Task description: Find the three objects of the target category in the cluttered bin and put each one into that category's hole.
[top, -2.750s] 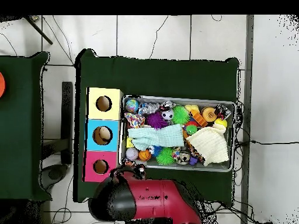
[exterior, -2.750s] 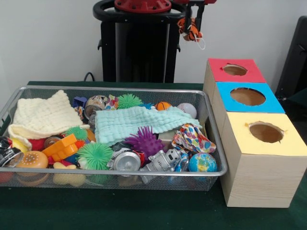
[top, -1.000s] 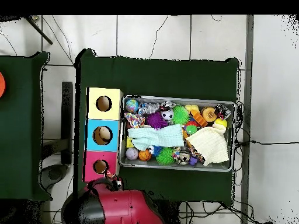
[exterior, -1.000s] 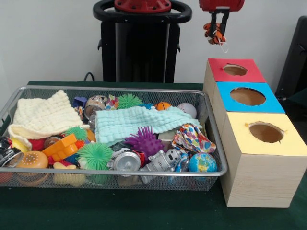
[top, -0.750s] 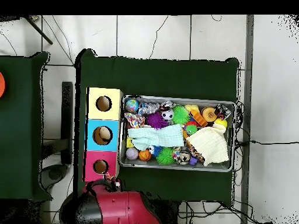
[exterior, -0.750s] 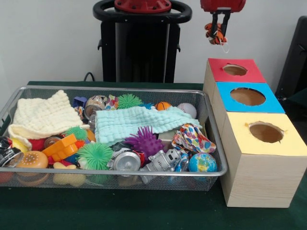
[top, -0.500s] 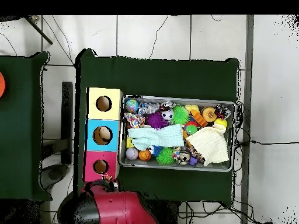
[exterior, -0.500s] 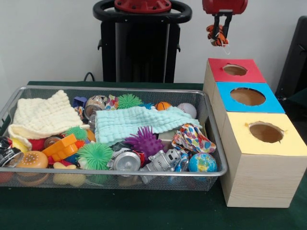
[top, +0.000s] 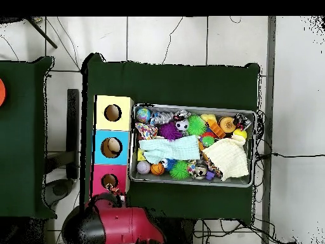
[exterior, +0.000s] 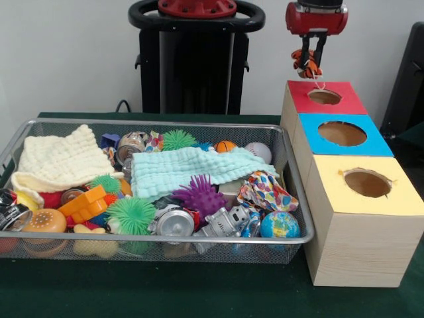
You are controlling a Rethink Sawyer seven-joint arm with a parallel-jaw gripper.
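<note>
Cluttered wire-mesh bin (exterior: pixel 291 199) fills the left and middle of the green-covered table (exterior: pixel 199 291) in the front view, and it is the largest thing we see. To its right stands a row of three wooden boxes, touching one another: the yellow-topped box (exterior: pixel 391 199) nearest, the blue-topped box (exterior: pixel 311 142) in the middle, the red-topped box (exterior: pixel 298 96) farthest, each with a round hole in its top.

Inside the bin, a cream knitted cloth (exterior: pixel 59 159) lies at the far left and a mint-green waffle cloth (exterior: pixel 179 169) spreads across the middle. Around them we see a purple spiky ball (exterior: pixel 199 194), a green spiky ball (exterior: pixel 130 213), a silver toy robot (exterior: pixel 222 224), an orange plastic block (exterior: pixel 83 203), a blue globe ball (exterior: pixel 279 224) at the near right corner, and a small orange basketball (exterior: pixel 225 146) near the far wall.

Above the red-topped box our red and black gripper (exterior: pixel 309 63) hangs with its fingers pinching a small orange-and-black striped soft toy (exterior: pixel 307 64), which dangles over the red box's hole (exterior: pixel 324 97) without touching it. A thin white loop trails below the toy.
</note>
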